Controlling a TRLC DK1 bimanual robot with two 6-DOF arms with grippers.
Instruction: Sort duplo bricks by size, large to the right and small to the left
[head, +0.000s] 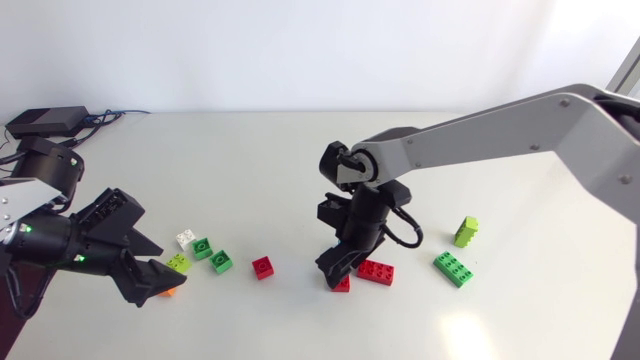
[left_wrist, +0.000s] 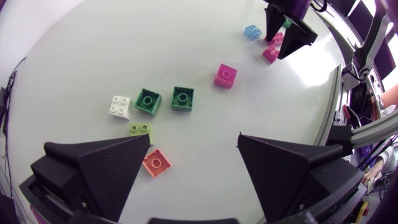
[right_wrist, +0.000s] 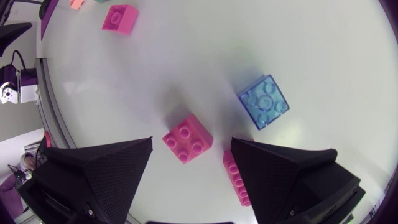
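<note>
Right gripper, spread open, stands over a small red square plastic brick lying between its fingers, just beside a longer red brick. Left gripper, likewise open, hovers with a small orange square brick just beside one finger.

No readable text, labels or numbers anywhere.

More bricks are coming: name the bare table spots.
Bare: the far table beyond every brick, and the strip between the lone red brick and right tool. Crowded: small bricks by left tool, large bricks beside the right.
</note>
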